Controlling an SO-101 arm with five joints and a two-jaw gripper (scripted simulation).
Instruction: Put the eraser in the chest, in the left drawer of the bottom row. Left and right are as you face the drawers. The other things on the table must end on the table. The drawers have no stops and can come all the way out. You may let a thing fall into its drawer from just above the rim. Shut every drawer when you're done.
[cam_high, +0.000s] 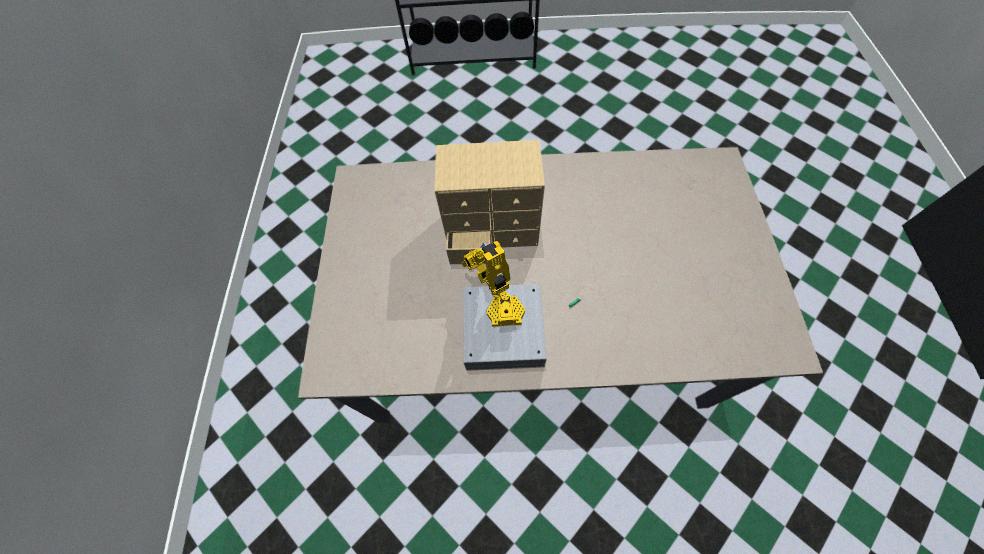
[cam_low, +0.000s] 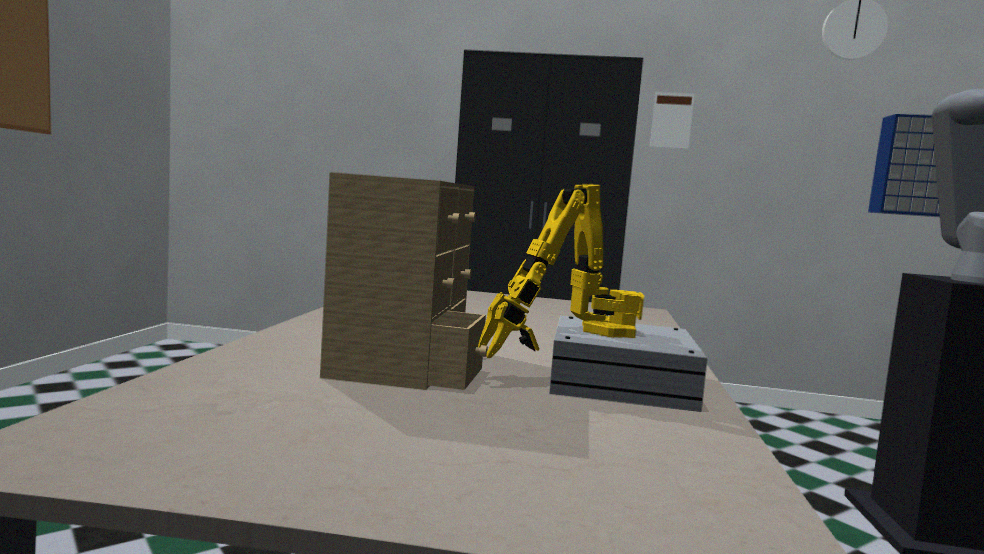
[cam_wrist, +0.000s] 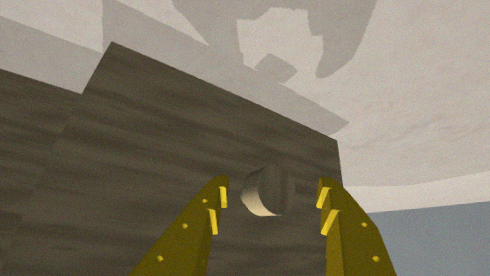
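Observation:
The wooden chest (cam_high: 489, 185) stands at the back middle of the table and also shows in the side view (cam_low: 395, 275). Its bottom left drawer (cam_high: 468, 246) is pulled partly out (cam_low: 454, 347); what I see of its inside looks empty. My gripper (cam_low: 506, 347) is low at the drawer front. In the wrist view the fingers stand partly open on either side of the round knob (cam_wrist: 265, 197), with a gap on each side. A small green object (cam_high: 574, 302) lies on the table to the right of my base; I cannot tell if it is the eraser.
My arm sits on a grey base block (cam_high: 504, 335) just in front of the chest. The other five drawers are shut. A black cabinet (cam_low: 929, 412) stands off the table at the right.

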